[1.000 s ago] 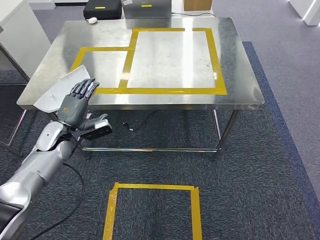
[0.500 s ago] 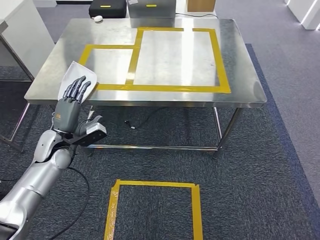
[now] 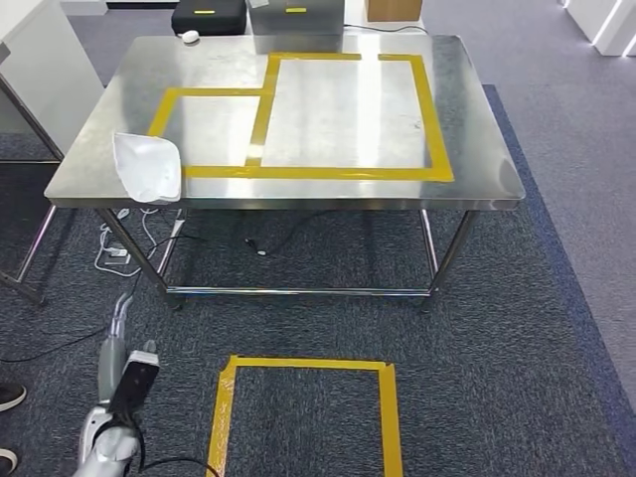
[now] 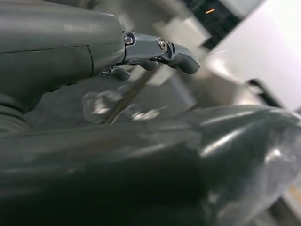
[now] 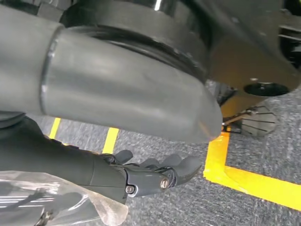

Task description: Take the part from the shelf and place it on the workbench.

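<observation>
One part [image 3: 148,166] on workbench [image 3: 480,159] corner | left robot hand [image 3: 129,383] empty, fingers apart

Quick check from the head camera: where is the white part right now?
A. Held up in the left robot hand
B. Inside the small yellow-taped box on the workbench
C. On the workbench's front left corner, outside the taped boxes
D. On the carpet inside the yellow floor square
C: the white part lies on the workbench at its front left corner, just outside the yellow tape, while the left robot hand hangs low by the floor.
</observation>
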